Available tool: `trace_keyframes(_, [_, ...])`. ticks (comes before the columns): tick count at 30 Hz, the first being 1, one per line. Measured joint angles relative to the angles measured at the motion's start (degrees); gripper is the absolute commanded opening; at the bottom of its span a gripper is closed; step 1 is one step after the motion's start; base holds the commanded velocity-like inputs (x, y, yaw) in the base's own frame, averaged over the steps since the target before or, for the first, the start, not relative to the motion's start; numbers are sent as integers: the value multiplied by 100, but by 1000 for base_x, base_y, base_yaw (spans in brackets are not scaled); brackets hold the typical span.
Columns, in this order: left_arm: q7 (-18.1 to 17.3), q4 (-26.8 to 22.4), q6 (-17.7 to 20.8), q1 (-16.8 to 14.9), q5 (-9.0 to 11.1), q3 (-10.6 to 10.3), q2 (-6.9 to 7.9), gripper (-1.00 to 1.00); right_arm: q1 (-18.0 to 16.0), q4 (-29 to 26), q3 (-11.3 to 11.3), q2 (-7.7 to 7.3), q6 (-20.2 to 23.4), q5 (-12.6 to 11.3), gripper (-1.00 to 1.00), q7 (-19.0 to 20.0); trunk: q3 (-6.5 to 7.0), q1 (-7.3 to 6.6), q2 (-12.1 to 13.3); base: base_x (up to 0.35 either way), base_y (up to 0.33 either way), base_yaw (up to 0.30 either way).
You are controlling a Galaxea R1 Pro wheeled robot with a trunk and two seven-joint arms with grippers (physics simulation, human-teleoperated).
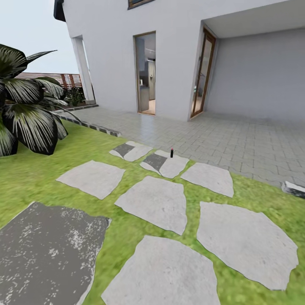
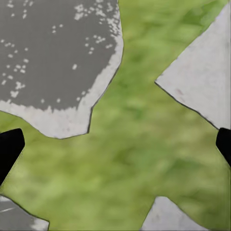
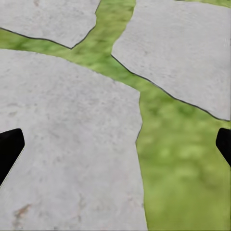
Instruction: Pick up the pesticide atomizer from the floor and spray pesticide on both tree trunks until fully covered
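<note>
The pesticide atomizer [image 1: 172, 152], a tiny black bottle with a red tip, stands upright on a pale stepping slab [image 1: 167, 165] near the edge of the grey paving [image 1: 237, 140], some way ahead of me. My left gripper [image 2: 115, 147] hangs open over grass beside a dark slab [image 2: 53, 53], its black fingertips [image 2: 9, 149] far apart. My right gripper [image 3: 115, 147] is open too, above a pale slab [image 3: 67, 144] and a grass strip. Both hold nothing. The trees and their trunks are out of view.
Several pale slabs [image 1: 156, 201] lie in the lawn between me and the atomizer. A dark flecked slab [image 1: 46, 250] is at the near left. A striped-leaf palm [image 1: 25, 110] stands left, with the slat fence [image 1: 51, 78] behind. A white house with an open doorway [image 1: 145, 72] rises ahead.
</note>
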Motion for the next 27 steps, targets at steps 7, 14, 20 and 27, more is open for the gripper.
trace_keyframes(7, [0, 1, 0, 0, 0, 0, -1, 100, 4, 0, 0, 0, -6, 0, 100, 1, 0, 0, 0, 339, -23, 0])
trace_keyframes(14, [0, 4, 0, 0, 0, 0, 0, 100, 2, 0, 0, 0, -4, 0, 100, -1, 0, 0, 0, 339, -19, 0])
trace_keyframes(20, [0, 4, 0, 0, 0, 0, 2, 100, 2, 0, 0, 0, -3, 0, 100, 1, 0, 0, 0, 339, -15, 0])
trace_keyframes(27, [-1, 3, 0, 0, 0, 0, 1, 100, 1, 0, 1, 0, -3, 0, 100, 1, 0, 0, 0, 339, -21, 0])
